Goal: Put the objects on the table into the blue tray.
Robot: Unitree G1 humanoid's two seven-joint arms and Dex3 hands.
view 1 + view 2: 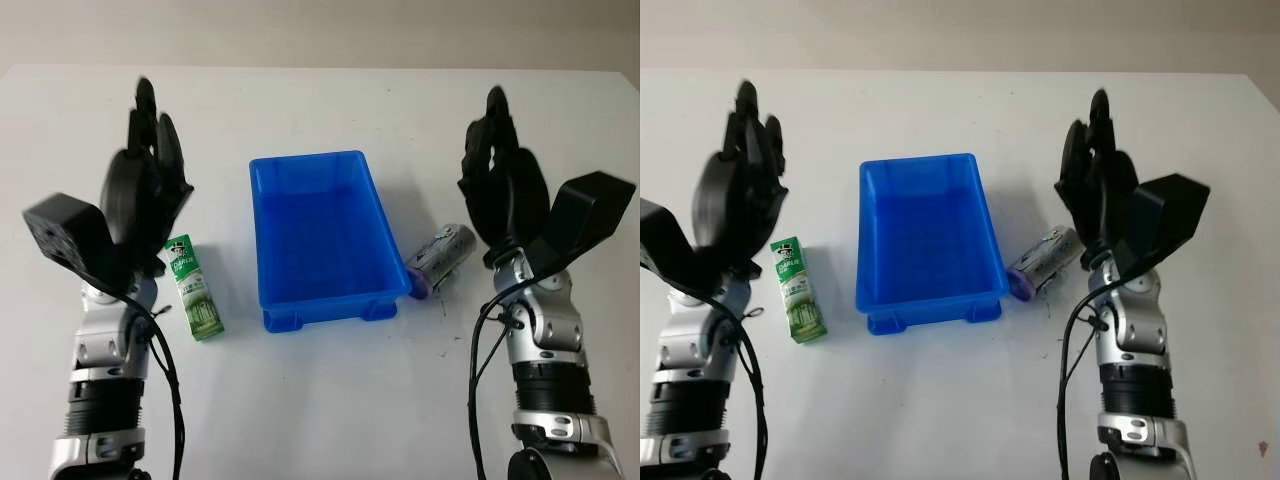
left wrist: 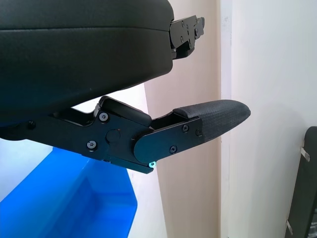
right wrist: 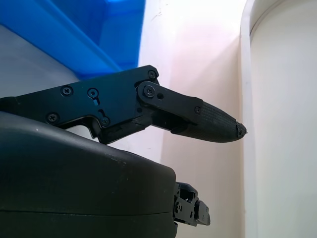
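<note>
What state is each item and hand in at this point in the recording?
blue tray: upright, nothing inside it.
green box: lying flat on the table, left of the tray.
silver tube with purple cap: lying on its side, right of the tray.
left hand: open, raised above the table.
right hand: open, raised above the table.

Tray (image 1: pixel 318 175) sits between packet (image 1: pixel 194 287) and tube (image 1: pixel 442 256).

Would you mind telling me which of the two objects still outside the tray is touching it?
The silver tube with the purple cap, lying right of the blue tray: its cap end meets the tray's corner. The green box on the left lies clearly apart.
</note>
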